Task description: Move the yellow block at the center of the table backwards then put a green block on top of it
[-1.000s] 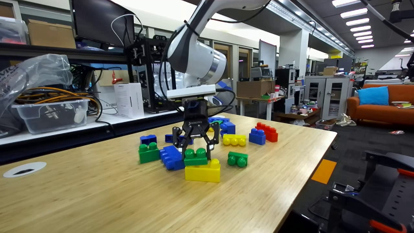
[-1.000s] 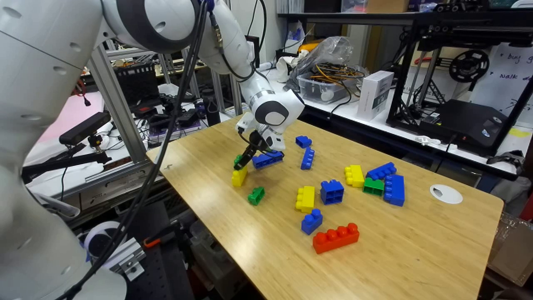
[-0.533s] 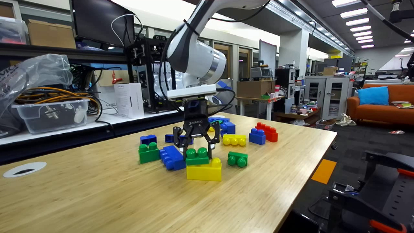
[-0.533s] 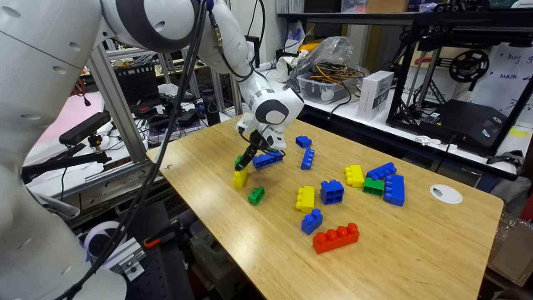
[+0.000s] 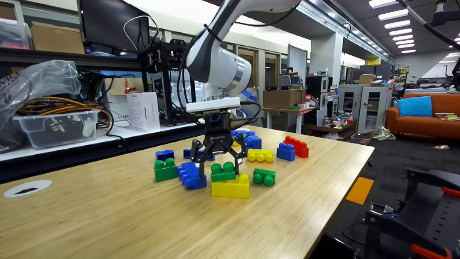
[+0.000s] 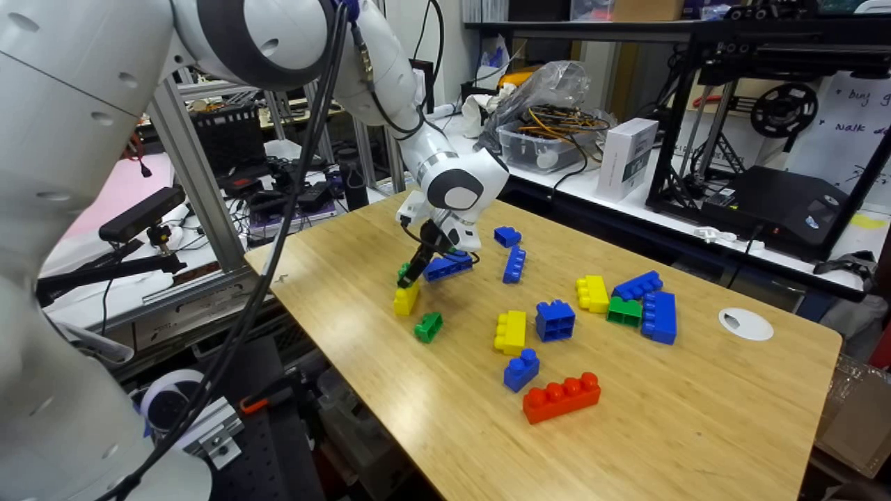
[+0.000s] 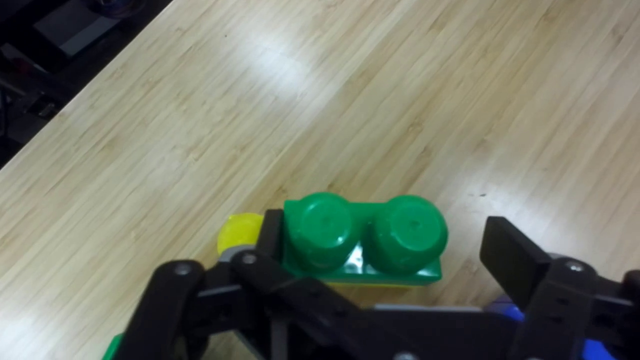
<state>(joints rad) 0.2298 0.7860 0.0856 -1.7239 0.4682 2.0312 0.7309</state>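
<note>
Exterior views show a messy room (image 5: 322, 54), light-wood table (image 6: 710, 424) and two-fingered black claw (image 5: 219, 174), spread wide, holding nothing. Below mid-frame, a long yellow plastic brick (image 5: 230, 190) carries a small green plastic brick (image 5: 223, 175). Also: seven blue bricks (image 6: 659, 317), three green (image 6: 624, 310), two yellow (image 6: 593, 293), one red (image 6: 562, 400).

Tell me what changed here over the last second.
The jaws opened, apparently letting go of the small green studded plastic brick. That brick and the wide yellow studded plastic brick beneath it shifted slightly rightward in both exterior views. The green stayed on top; the long red studded plastic brick stayed put.
</note>
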